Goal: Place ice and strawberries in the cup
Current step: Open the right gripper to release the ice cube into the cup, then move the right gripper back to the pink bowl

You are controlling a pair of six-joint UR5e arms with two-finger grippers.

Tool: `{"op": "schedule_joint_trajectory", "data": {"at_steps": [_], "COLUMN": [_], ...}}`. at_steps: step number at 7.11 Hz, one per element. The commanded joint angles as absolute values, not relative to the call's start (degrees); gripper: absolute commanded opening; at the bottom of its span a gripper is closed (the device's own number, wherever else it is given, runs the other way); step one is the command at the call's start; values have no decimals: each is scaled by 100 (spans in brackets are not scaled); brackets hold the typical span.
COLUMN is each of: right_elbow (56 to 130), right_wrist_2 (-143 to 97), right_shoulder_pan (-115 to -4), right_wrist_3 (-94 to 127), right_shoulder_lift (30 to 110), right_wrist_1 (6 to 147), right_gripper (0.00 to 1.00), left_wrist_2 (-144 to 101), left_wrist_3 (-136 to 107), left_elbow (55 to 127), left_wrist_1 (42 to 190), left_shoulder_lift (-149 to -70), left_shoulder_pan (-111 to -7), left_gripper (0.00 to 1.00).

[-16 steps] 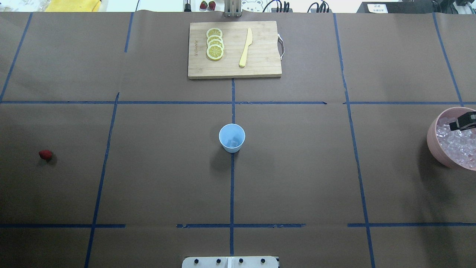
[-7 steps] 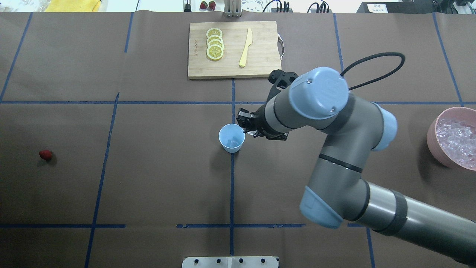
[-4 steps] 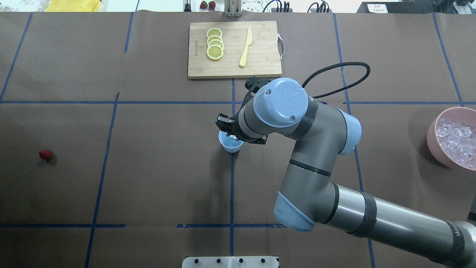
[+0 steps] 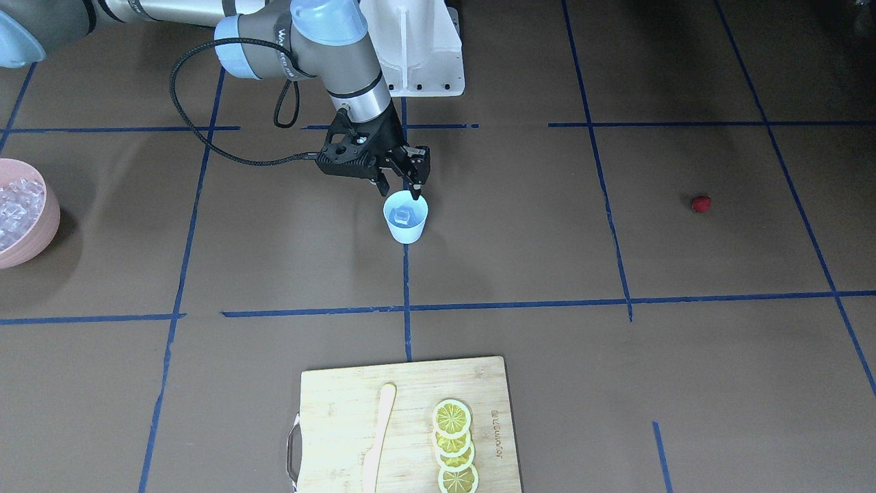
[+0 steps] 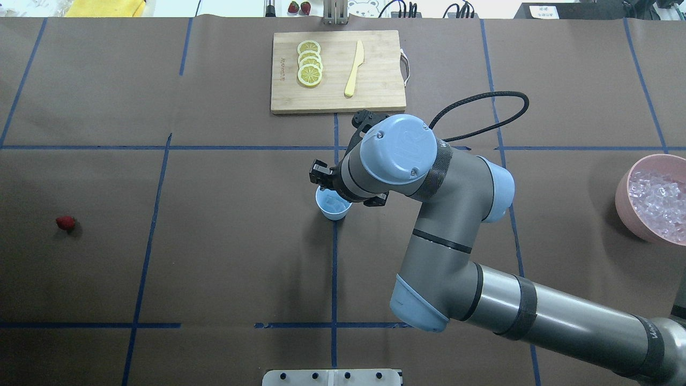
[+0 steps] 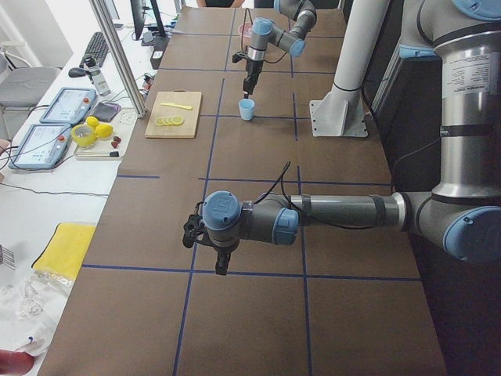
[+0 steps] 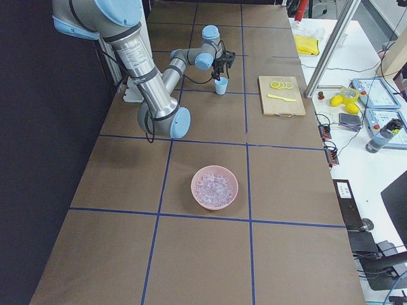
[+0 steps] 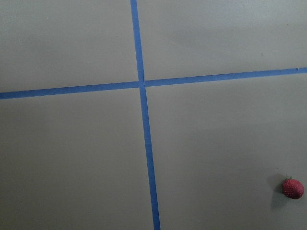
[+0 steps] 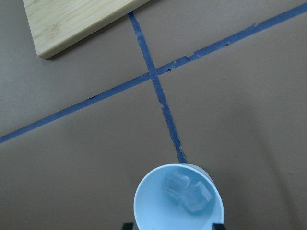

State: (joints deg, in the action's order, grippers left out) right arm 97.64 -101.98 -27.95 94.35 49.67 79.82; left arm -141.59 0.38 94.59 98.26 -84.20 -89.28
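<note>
Brown paper (image 5: 241, 257) crossed by blue tape (image 5: 334, 268) covers the table. At its middle stands a small light-blue tapered cup (image 4: 406, 231) holding two clear glossy ice cubes (image 9: 187, 191). The right gripper (image 4: 400, 190) hangs just above the rim, jaws spread and empty. A small dark-red strawberry (image 5: 65, 222) lies well apart on the robot's left. A pink bowl (image 5: 621, 187) of more cubes sits far right. Whether the left gripper (image 6: 220, 265) is parted cannot be told.

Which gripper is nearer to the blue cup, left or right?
Right. The right gripper hangs open just above the cup; the left gripper is far away, on the robot's left side.
</note>
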Motion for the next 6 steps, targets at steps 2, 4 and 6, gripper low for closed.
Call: {"op": "schedule_joint_trajectory", "data": {"at_steps": [2, 4, 6], "right_elbow": [10026, 10885, 11721], "right_wrist_2": [-10343, -11447, -11706], "right_shoulder_pan": [-3021, -3967, -4576], "right_wrist_3": [9413, 8751, 7407], "right_shoulder_lift": [5070, 6164, 7683], "right_wrist_1": [8041, 8042, 8016], "right_gripper": [73, 75, 81], "left_wrist_2": [-14150, -14150, -14150], "left_wrist_3": [44, 44, 44], "left_elbow": [9457, 9431, 9439], "left_wrist_1": [9826, 9826, 9826], "left_shoulder_lift": [-8420, -8429, -8429], "left_shoulder_pan": [-8930, -8921, -8921], "left_gripper": [100, 100, 100]}}
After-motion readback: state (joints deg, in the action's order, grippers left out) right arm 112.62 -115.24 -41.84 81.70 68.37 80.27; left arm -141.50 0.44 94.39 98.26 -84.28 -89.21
